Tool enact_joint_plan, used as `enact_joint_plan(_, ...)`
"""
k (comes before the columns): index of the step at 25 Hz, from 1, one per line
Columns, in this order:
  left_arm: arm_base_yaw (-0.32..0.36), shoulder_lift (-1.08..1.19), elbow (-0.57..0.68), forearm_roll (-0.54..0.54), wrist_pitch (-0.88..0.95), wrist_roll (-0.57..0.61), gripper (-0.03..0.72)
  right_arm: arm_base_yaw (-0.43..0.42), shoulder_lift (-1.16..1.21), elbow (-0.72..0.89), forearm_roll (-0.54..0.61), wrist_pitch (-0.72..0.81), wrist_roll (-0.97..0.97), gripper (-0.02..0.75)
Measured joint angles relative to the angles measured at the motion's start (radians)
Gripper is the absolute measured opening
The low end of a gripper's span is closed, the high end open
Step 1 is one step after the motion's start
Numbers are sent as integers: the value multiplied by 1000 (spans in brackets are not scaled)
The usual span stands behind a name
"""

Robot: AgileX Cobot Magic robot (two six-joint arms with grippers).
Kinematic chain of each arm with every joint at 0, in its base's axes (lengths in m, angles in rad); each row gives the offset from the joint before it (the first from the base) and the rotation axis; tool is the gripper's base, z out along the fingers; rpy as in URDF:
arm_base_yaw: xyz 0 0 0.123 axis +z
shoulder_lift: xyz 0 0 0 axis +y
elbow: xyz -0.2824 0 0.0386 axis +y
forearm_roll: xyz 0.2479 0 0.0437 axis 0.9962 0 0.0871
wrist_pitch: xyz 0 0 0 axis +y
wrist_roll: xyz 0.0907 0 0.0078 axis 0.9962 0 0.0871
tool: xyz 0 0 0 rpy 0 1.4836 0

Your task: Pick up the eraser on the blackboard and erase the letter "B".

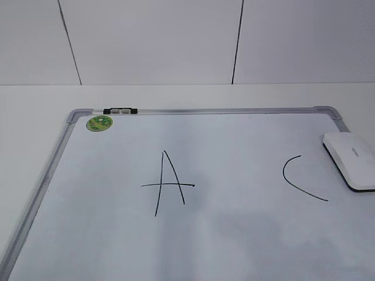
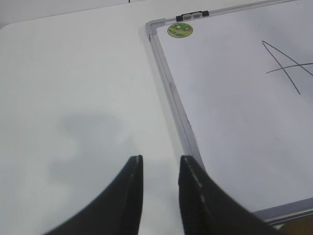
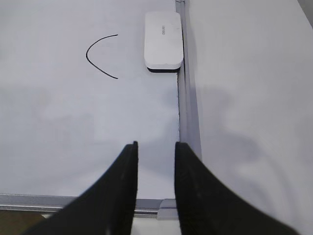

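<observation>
The white eraser [image 1: 351, 159] lies flat on the whiteboard [image 1: 234, 234] against its right frame, beside a black "C" [image 1: 299, 178]. It also shows in the right wrist view [image 3: 164, 39], far ahead of my right gripper [image 3: 155, 149]. That gripper is open and empty above the board's near right corner. My left gripper [image 2: 160, 164] is open and empty over the white table, just left of the board's left frame [image 2: 171, 93]. No letter "B" shows in any view; the board between the "A" [image 1: 167, 184] and the "C" is bare. Neither gripper shows in the exterior view.
A round green sticker [image 1: 99, 123] sits in the board's far left corner, next to a small black-and-clear clip [image 1: 120, 110] on the top frame. The board lies on a white table [image 2: 73, 88] with a white wall behind.
</observation>
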Motion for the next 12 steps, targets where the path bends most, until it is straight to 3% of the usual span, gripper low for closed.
enact_joint_plan(12, 0, 0, 0, -15, 0, 0, 199, 0, 0, 0, -11, 0, 0, 232)
